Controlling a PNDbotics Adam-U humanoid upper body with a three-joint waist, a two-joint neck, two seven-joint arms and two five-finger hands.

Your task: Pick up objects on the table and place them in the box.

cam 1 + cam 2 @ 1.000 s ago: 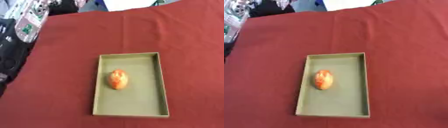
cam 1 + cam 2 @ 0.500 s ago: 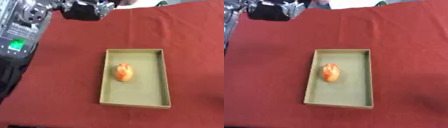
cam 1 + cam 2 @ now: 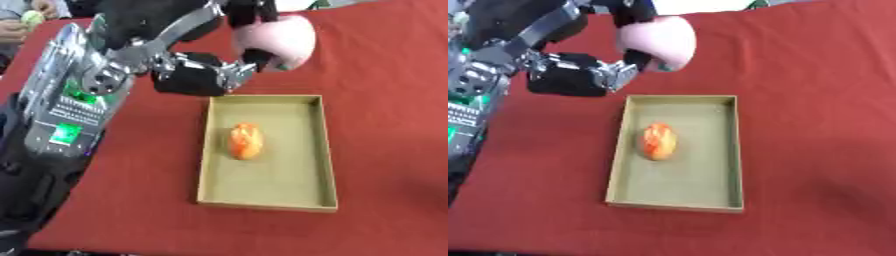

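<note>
Pink round object (image 3: 278,40) gripped in our left hand (image 3: 229,70), fingers curled round it, hovering just past far edge of box (image 3: 325,150). Orange fruit (image 3: 246,141) already inside. We reckon carry step; next: bring it over box, let go. Right hand not visible.

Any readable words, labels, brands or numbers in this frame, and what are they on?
None can be read.
Left arm: silver housing carries green patches and rows of dark marks, too blurred to read.
Pink object held by the left hand: no print visible.
Box and orange object: no text.
</note>
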